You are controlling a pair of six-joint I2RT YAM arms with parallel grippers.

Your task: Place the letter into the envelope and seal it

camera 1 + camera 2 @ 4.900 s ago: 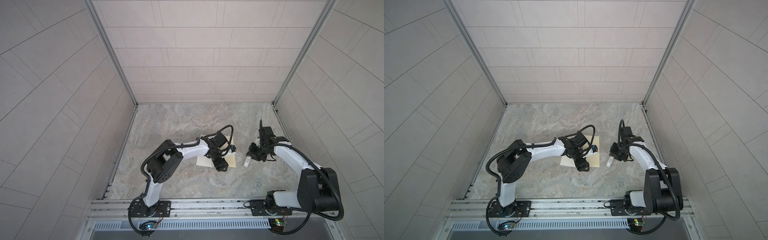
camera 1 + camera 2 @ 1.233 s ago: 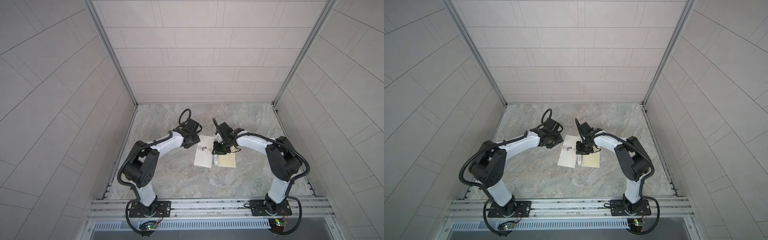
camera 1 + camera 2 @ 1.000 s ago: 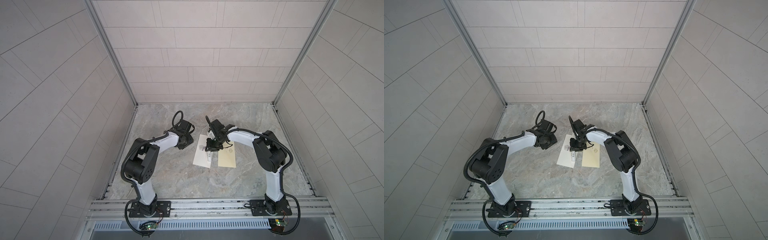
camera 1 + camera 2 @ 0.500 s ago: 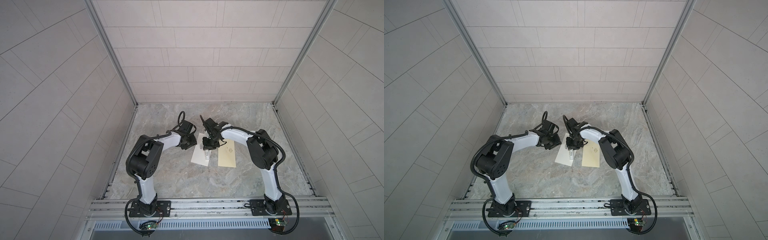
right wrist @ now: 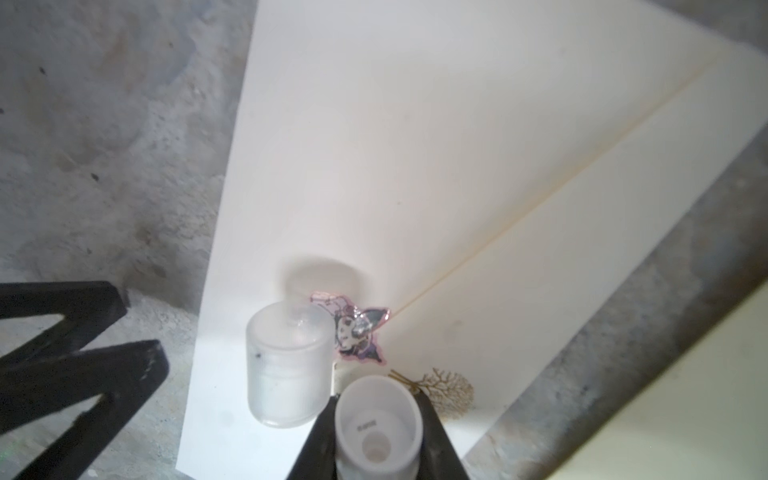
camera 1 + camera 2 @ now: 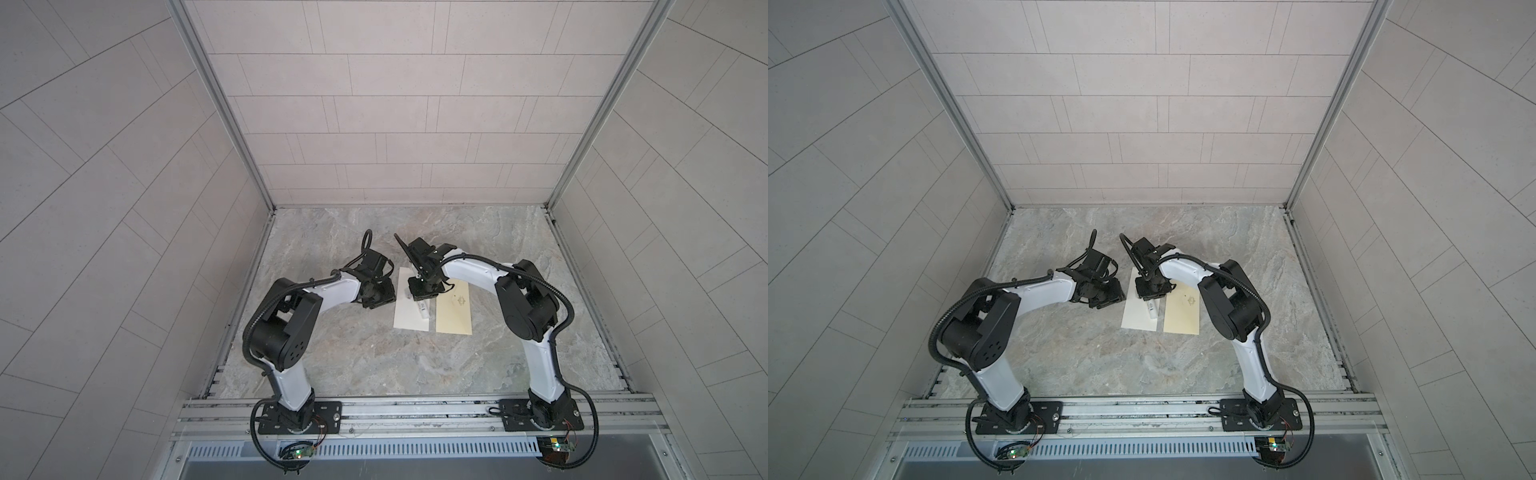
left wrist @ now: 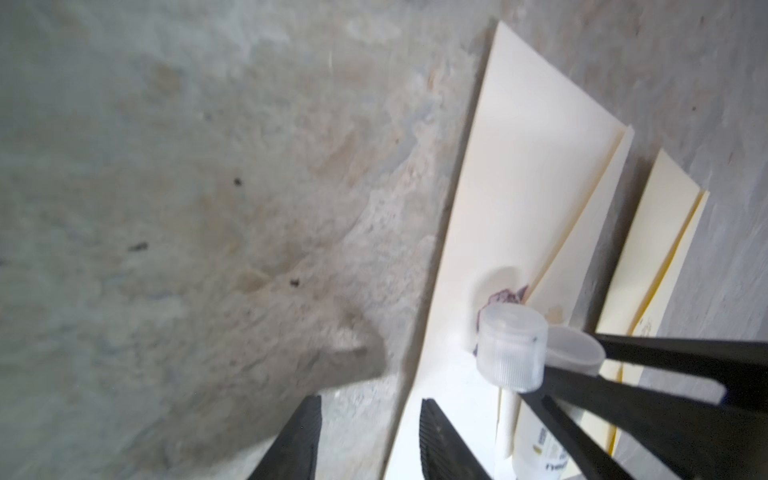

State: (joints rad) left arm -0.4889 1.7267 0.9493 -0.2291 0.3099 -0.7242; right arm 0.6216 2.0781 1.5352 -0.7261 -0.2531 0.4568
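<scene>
Below right gripper (image 5: pixel 376 419), the envelope (image 5: pixel 374 166)

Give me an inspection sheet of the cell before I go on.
Surface: marble table, no spill seen.
Job's things: white envelope flat, sticker on its flap seam; cream envelope beside it.
Clutter: nothing seen.
Grippers: left gripper open, empty, by the envelope's edge; right gripper shut on glue bottle, cap off.
Cables: wrist loops clear of the papers.
Surroundings: tiled walls, front rail.
</scene>
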